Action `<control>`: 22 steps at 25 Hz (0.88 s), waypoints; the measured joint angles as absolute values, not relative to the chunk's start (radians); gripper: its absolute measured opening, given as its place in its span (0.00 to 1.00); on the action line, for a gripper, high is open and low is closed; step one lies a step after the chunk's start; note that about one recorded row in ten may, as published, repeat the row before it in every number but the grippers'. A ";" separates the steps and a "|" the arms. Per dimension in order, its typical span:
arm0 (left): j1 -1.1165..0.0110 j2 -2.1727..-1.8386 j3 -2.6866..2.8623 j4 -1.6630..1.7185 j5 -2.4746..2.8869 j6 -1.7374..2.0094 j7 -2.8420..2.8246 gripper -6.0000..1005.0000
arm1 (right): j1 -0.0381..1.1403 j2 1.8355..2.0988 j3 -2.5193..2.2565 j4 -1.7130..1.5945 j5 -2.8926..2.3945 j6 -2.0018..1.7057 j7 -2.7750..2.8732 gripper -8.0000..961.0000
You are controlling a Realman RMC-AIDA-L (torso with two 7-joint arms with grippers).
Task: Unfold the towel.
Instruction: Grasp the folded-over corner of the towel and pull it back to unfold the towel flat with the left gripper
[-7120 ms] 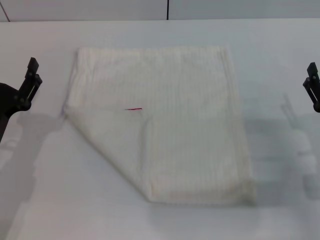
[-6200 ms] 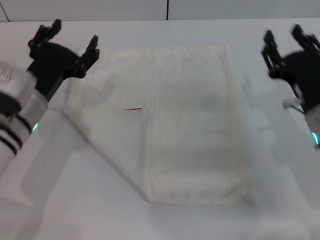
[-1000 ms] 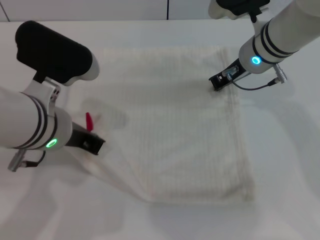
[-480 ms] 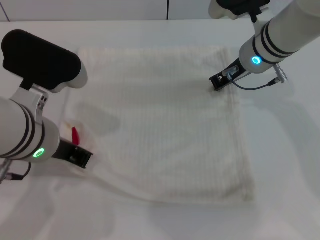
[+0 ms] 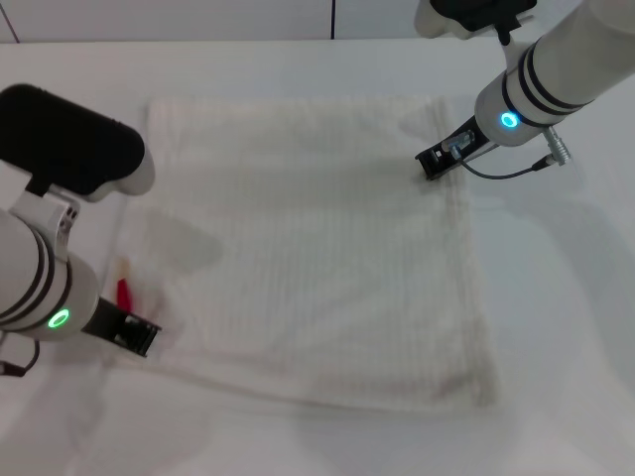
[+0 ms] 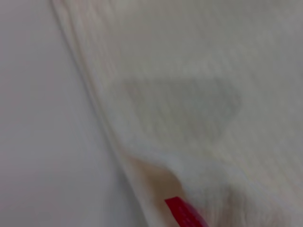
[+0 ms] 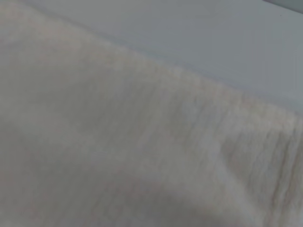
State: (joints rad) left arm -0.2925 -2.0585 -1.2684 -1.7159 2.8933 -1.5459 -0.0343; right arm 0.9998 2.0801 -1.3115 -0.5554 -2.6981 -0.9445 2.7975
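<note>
Jaws of the left gripper (image 5: 134,335) sit low at the near-left corner of the towel (image 5: 317,248), seemingly pinched on the cloth there, though the grip itself is hidden beneath the wrist and cannot be confirmed. A small red tag (image 5: 123,292) stands up from the corner just beside that gripper; the left wrist view shows the same tag (image 6: 183,213) at the hem. The right gripper (image 5: 434,164) presses down on the far-right part of the towel, near its right hem; its jaws are shut. The cream cloth lies spread nearly square across the white table (image 5: 566,327), between the two arms, its near-left corner slightly lifted and rumpled.
</note>
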 joint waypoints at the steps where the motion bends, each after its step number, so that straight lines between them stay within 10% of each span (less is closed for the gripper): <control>1: -0.293 -2.058 -1.268 -1.716 2.893 -1.546 -0.034 0.06 | 1.000 2.080 -1.311 -0.555 -2.698 -0.945 2.797 0.01; 22: -0.250 -2.035 -1.270 -1.785 2.894 -1.590 -0.046 0.38 | 0.994 2.080 -1.319 -0.572 -2.696 -0.948 2.796 0.01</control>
State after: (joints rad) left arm -0.2500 -2.0352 -1.2699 -1.7851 2.8941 -1.5900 -0.0463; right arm 0.9942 2.0800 -1.3186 -0.5725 -2.6959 -0.9481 2.7964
